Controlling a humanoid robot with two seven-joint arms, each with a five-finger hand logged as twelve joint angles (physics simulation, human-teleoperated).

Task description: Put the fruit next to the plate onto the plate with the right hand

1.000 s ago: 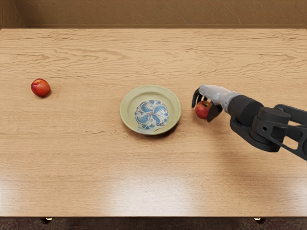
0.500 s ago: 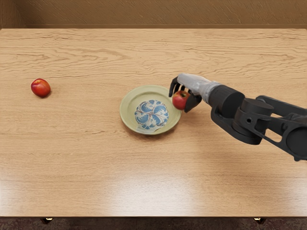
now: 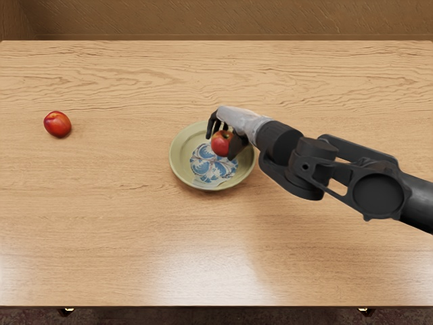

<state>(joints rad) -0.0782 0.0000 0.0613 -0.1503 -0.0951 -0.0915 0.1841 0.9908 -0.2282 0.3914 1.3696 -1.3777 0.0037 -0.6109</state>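
Over the plate [image 3: 181,166], the right hand [image 3: 226,133] reaches in palm-down; fingers curled around the red fruit [image 3: 221,143].

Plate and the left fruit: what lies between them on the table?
Nothing: in the head view, only bare table lies between the plate and the left fruit.

No legible txt, labels, brands or nos. anywhere in view.

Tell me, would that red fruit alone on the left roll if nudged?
Probably. The fruit looks round and smooth on a flat table, so it would likely roll. Its glossy skin may be slippery to grip.
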